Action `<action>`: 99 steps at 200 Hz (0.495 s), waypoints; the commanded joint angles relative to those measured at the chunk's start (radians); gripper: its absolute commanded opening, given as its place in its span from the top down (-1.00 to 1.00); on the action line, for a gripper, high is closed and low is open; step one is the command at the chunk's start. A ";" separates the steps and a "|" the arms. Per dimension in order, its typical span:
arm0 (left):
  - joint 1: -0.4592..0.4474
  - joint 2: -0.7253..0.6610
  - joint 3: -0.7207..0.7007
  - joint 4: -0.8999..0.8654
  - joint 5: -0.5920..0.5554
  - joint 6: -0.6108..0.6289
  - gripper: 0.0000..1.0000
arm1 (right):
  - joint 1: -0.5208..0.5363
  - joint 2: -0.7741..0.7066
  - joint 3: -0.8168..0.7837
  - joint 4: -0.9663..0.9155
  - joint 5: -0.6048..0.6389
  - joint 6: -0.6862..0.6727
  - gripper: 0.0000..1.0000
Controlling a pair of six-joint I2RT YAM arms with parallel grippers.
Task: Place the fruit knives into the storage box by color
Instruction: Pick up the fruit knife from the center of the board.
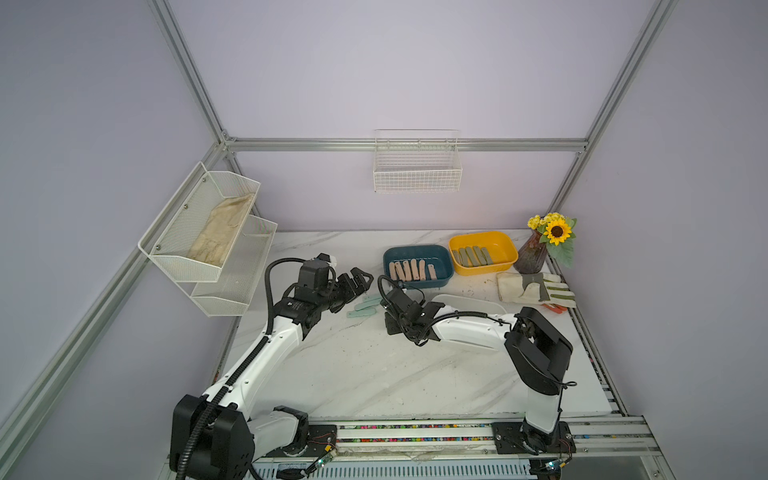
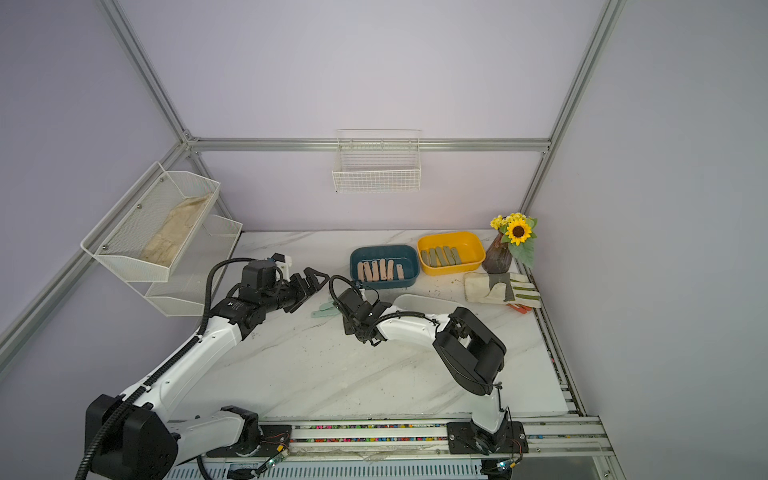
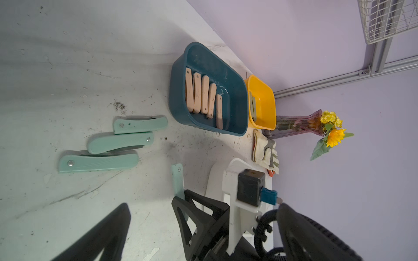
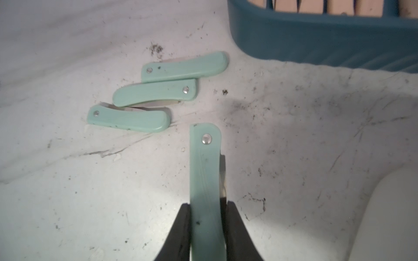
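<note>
**Q:** Which step is in hand?

**A:** The pick-up. The right gripper (image 4: 207, 211) has its jaws clamped on a mint green fruit knife (image 4: 204, 171). In a top view, three loose mint knives (image 1: 363, 309) lie at its nine o'clock. The left gripper (image 1: 359, 278) hovers, jaws wide apart.

**Q:** And next?

**A:** Probably a carry to the white storage box (image 1: 473, 300) at three o'clock, as the teal box (image 1: 440, 282) holds peach knives and the yellow box (image 1: 509, 257) holds olive ones.

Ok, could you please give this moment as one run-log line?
right gripper: shut on mint knife; left gripper: open, empty; table: three mint knives loose; blue bin: pink knives; yellow bin: olive knives
</note>
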State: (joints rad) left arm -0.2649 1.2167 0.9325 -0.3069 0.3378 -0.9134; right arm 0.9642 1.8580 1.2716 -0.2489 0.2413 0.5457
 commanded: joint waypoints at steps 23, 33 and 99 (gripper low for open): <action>-0.035 0.037 -0.006 0.091 0.050 -0.054 -0.99 | -0.024 -0.126 0.010 -0.031 0.039 0.022 0.60; -0.048 0.050 0.007 0.093 0.049 -0.054 -0.99 | -0.035 -0.157 0.002 -0.037 0.048 0.021 0.60; -0.147 0.179 0.119 0.127 0.047 -0.065 -0.99 | -0.186 -0.404 -0.179 -0.074 0.084 0.047 0.60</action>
State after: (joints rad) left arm -0.3771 1.3647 0.9360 -0.2314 0.3676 -0.9604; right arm 0.8268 1.5280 1.1702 -0.2779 0.2947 0.5625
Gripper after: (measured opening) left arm 0.995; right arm 0.244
